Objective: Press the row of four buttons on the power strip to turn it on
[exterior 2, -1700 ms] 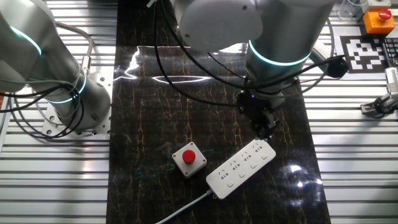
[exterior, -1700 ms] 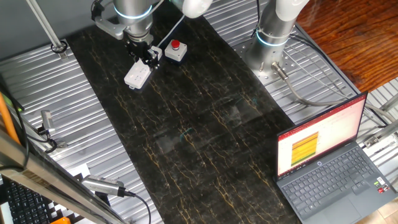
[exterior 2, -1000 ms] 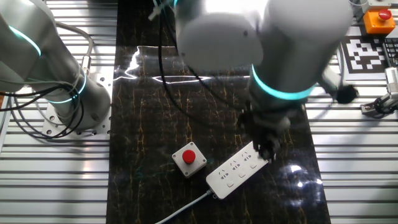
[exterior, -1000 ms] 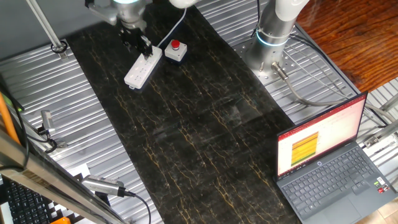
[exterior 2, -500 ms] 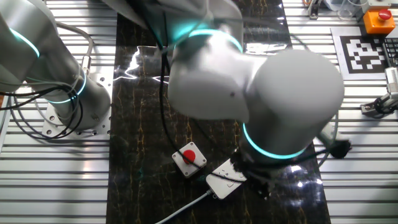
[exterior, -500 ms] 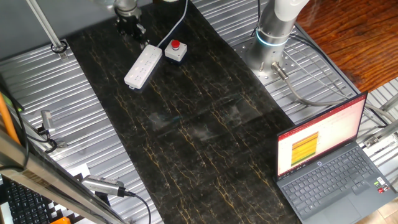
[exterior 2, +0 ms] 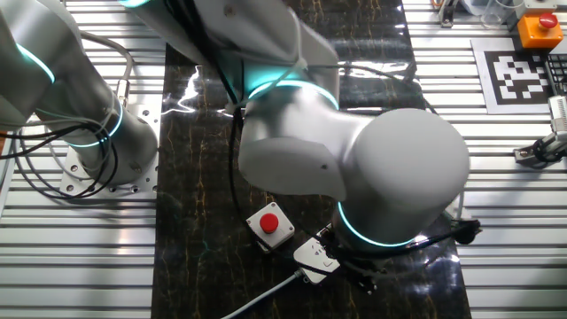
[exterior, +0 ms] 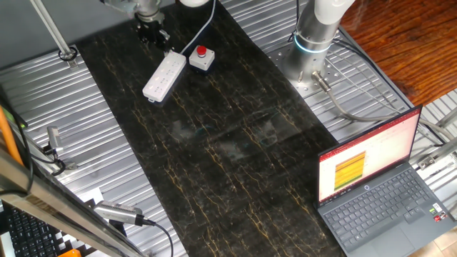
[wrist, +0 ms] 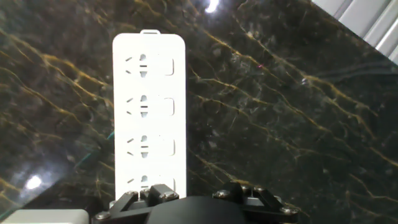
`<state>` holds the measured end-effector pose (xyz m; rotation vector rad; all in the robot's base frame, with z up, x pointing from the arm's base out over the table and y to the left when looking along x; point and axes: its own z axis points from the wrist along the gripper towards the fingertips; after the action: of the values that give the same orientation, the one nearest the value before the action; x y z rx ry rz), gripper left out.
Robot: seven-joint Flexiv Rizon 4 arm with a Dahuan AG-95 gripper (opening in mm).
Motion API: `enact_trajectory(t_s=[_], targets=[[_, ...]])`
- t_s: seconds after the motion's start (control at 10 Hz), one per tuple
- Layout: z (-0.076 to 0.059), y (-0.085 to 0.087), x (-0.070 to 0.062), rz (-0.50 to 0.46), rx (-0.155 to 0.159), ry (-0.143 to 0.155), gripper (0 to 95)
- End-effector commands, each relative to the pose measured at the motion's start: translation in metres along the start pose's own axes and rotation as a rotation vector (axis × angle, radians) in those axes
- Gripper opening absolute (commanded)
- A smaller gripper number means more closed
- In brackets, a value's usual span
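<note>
- The two-finger black tool (exterior: pixel 153 31) is hanging just beyond one short end of the long, narrow white plastic power strip (exterior: pixel 164 77); its fingers are apart, as the hand view is showing.
- In the hand view the power strip (wrist: pixel 149 112) is running straight away from the tool mount, with four socket groups in a row and a pale rectangular button beside each one.
- The power strip is lying flat on the dark, gold-veined marble-patterned counter (exterior: pixel 214 143), with its white cable (exterior 2: pixel 266 297) leaving one end; in the other fixed view most of the strip is hidden under the arm.
- Just beside the power strip, a small white square box with a round red button (exterior: pixel 201 58) is sitting on the counter; it looks apart from the strip and is no part of this task.
- Judging from this pose, the tool is off the strip, so the step in hand is lining up for a press: bringing the tip squarely over one button rather than over a socket, descending vertically, and pressing just enough to click without sliding the strip.
- Working along the row in order should be keeping the tool clear of the red-button box.
- The arm's large grey-white elbow (exterior 2: pixel 372 168) is looming over the power strip in the other fixed view, wrist pointing downward.
- Far from the power strip, an open laptop (exterior: pixel 378 185) is sitting at the opposite corner.
</note>
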<state>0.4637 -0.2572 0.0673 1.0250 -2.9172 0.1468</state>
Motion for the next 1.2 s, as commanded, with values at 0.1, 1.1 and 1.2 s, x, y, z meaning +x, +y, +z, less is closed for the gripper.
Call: enact_trajectory(t_s=[0.1,1.1,1.2], targets=[[0.005,-0.002,0.006,0.001,-0.008,0.009,57.0],[0.027,-0.005,0.008,-0.008,-0.001,-0.014,57.0],[0.027,-0.005,0.008,-0.007,0.0,-0.015,57.0]])
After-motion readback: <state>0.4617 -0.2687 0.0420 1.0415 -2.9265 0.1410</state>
